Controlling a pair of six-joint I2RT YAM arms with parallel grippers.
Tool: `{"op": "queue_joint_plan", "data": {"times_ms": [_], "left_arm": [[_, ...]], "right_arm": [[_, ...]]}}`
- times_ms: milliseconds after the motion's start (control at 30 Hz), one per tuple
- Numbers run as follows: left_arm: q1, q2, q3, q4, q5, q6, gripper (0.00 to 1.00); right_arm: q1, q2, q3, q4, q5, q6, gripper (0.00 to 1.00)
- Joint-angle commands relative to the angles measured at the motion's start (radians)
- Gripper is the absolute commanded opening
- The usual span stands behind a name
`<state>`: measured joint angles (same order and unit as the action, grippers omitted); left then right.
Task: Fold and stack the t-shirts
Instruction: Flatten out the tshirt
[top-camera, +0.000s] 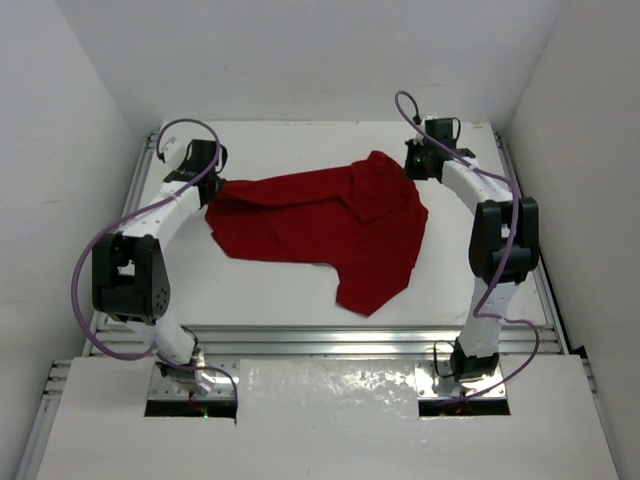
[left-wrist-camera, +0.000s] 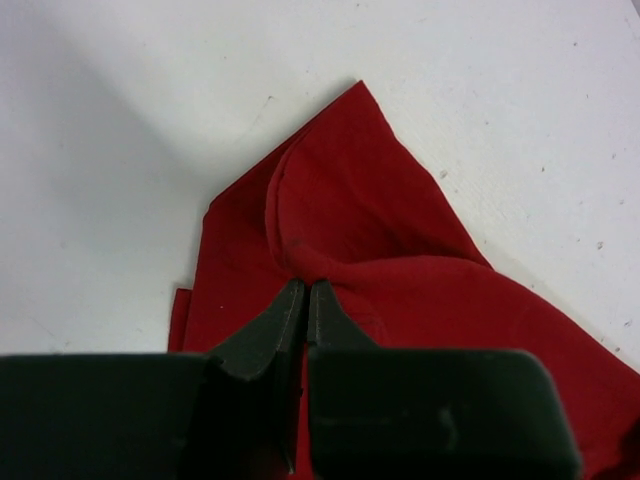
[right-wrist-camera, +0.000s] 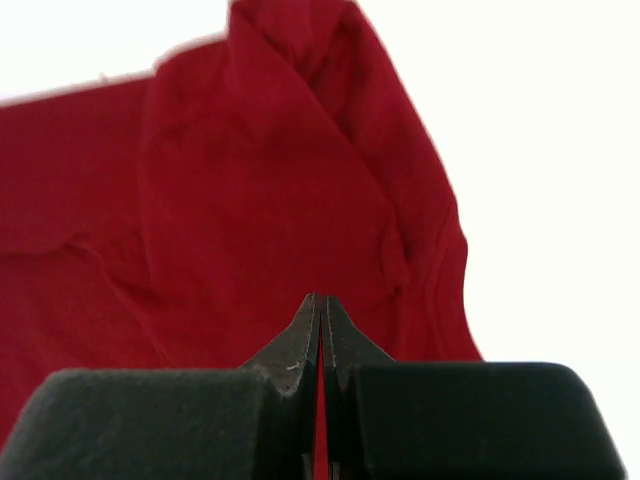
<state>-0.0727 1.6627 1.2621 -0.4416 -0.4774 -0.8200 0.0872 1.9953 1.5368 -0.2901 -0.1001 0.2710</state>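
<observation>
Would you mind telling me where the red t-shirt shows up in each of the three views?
Top external: the t-shirt lies crumpled mid-table, between the arms.
Left wrist: centre to lower right, bunched at the closed left end effector.
Right wrist: left and centre, beneath the closed right end effector.
Shared landmark: the white table borders the cloth in every view.

t-shirt (left-wrist-camera: 400, 270) partly outside both wrist views
</observation>
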Motion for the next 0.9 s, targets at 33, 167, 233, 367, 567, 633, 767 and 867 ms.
{"op": "queue_joint_plan", "data": {"times_ms": [33, 167, 233, 367, 567, 633, 767, 867], "left_arm": [[-0.01, -0.061, 0.04, 0.011, -0.012, 0.008, 0.0], [-0.015, -0.054, 0.037, 0.011, -0.012, 0.01, 0.0], [-0.016, -0.043, 0.039, 0.015, -0.009, 0.013, 0.0], [-0.018, -0.027, 0.045, 0.018, -0.004, 0.019, 0.0], [-0.018, -0.021, 0.045, 0.024, -0.015, 0.022, 0.0], [-0.018, -0.018, 0.045, 0.024, -0.018, 0.022, 0.0], [-0.018, -0.014, 0.046, 0.026, -0.015, 0.025, 0.0], [-0.018, -0.012, 0.045, 0.029, -0.012, 0.025, 0.0]], "right_arm": [[-0.004, 0.0, 0.012, -0.026, 0.026, 0.007, 0.1], [-0.021, 0.069, 0.04, -0.044, 0.043, -0.018, 0.32], [-0.027, 0.095, 0.029, -0.024, 0.056, -0.038, 0.41], [-0.032, 0.178, 0.091, -0.053, 0.04, -0.085, 0.49], [-0.03, 0.243, 0.128, -0.047, 0.034, -0.101, 0.39], [-0.029, 0.228, 0.12, -0.034, 0.031, -0.096, 0.35], [-0.023, 0.182, 0.092, -0.009, 0.066, -0.089, 0.36], [-0.023, 0.184, 0.115, -0.021, 0.097, -0.088, 0.44]]}}
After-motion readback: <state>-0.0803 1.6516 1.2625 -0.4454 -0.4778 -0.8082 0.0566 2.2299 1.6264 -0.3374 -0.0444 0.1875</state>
